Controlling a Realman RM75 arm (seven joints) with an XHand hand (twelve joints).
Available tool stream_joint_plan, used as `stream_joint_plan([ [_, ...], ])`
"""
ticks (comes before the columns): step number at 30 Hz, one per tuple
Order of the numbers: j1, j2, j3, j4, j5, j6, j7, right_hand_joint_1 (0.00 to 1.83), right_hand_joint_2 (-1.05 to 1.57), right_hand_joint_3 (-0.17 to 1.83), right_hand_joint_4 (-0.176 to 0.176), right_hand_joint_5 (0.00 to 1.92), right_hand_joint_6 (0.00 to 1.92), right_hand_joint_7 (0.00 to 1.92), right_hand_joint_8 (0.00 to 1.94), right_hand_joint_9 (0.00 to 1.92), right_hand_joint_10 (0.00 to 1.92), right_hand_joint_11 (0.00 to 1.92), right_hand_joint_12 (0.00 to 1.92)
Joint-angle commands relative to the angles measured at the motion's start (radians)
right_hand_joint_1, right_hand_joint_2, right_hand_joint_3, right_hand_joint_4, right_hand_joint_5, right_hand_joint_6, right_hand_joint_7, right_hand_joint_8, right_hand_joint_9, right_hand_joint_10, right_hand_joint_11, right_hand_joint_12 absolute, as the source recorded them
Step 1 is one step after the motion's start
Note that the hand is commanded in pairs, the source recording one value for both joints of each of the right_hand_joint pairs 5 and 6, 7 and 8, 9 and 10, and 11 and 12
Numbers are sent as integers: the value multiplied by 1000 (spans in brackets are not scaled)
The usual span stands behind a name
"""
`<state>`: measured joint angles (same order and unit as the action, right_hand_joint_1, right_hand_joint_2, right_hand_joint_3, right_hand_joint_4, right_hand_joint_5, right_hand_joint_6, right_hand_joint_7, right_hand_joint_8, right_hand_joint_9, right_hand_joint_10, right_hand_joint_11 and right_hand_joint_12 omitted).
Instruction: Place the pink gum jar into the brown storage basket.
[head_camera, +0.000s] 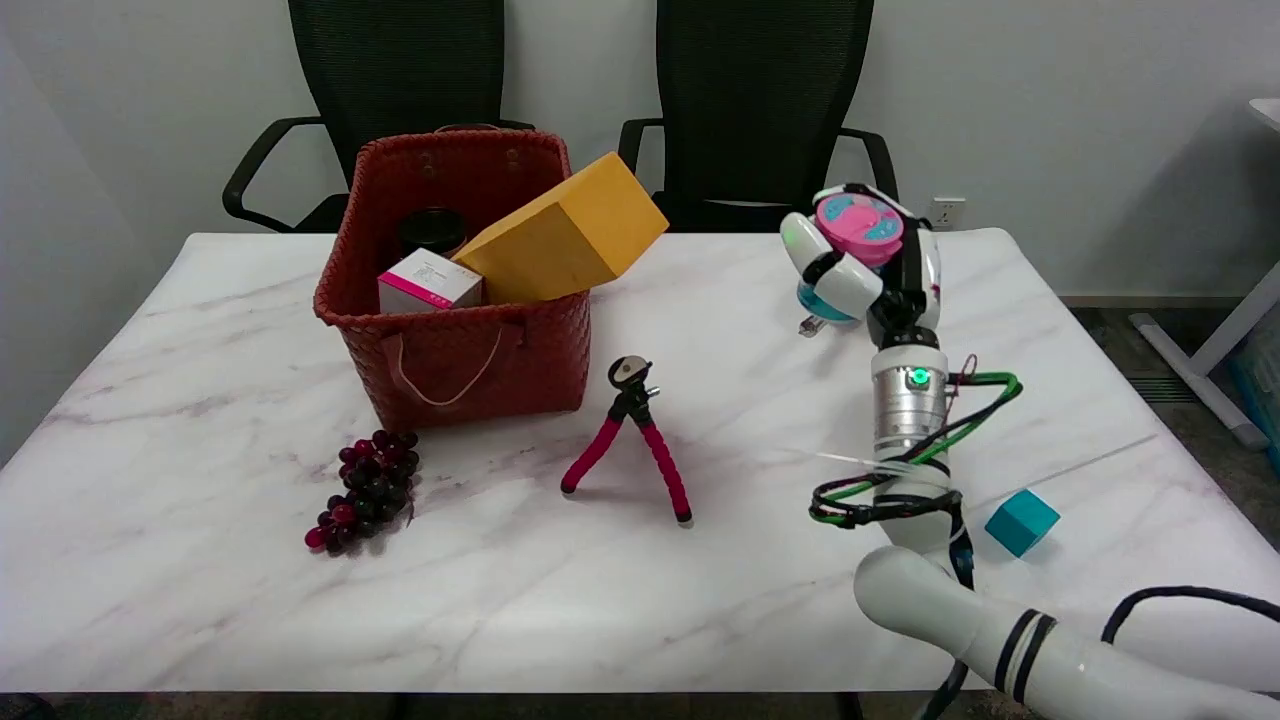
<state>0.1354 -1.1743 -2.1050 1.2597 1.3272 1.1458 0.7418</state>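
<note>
The robot's right hand (868, 262) grasps the pink gum jar (858, 229), fingers wrapped round its sides so that the pink-and-teal lid faces up and a band of teal shows below the fingers. Hand and jar are raised above the marble table (150, 560), well to the right of the brown storage basket (455, 350) and apart from it. The white arm climbs to the hand from the lower right, green and black cables looped about its silver wrist section.

A small teal cube (1021, 521) lies on the table to the right of the forearm, far from the basket. A mini tripod (631, 440) with pink legs stands just beside the basket's front right corner. A bunch of dark grapes (366, 489) rests near the basket's front left corner. Inside the basket, a yellow block (565, 238) leans tilted, its upper end jutting over the right rim; a white-and-pink box (428, 282) sits beside it, and a dark round container (432, 229) shows behind the box. Two black office chairs (760, 110) stand beyond the table, behind the basket.
</note>
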Motion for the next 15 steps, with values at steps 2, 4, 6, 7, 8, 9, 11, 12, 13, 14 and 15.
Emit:
stream_joint_plan([
  [2,142,12,46,105,-82,-138,-127,1163,1396,848,0,1338,1338,1396,1396,1311,1311,1291,1291],
  [4,155,12,64,118,-85,-185,-138,1164,1394,851,0,1338,1338,1399,1399,1310,1310,1288,1288],
  [6,178,13,80,124,-86,-233,-141,1182,1352,870,0,1333,1333,1396,1396,1302,1302,1282,1282],
  [7,187,13,84,124,-87,-248,-141,1185,1338,877,0,1332,1332,1395,1395,1300,1300,1280,1280],
  [8,202,13,89,123,-91,-269,-141,1187,1322,885,0,1332,1332,1394,1394,1298,1298,1276,1276],
  [9,219,13,93,118,-95,-288,-141,1191,1308,893,0,1328,1328,1393,1393,1296,1296,1270,1270],
  [11,241,13,100,115,-96,-318,-141,1194,1300,896,0,1323,1323,1390,1390,1292,1292,1261,1261],
  [12,257,13,105,115,-96,-338,-141,1195,1298,895,0,1315,1315,1388,1388,1290,1290,1254,1254],
  [13,268,13,108,115,-96,-351,-141,1196,1295,893,0,1309,1309,1387,1387,1289,1289,1248,1248],
  [14,286,13,113,113,-96,-371,-141,1196,1294,893,0,1304,1304,1387,1387,1292,1292,1243,1243],
  [15,308,13,118,113,-96,-389,-141,1197,1292,893,0,1298,1298,1388,1388,1296,1296,1236,1236],
])
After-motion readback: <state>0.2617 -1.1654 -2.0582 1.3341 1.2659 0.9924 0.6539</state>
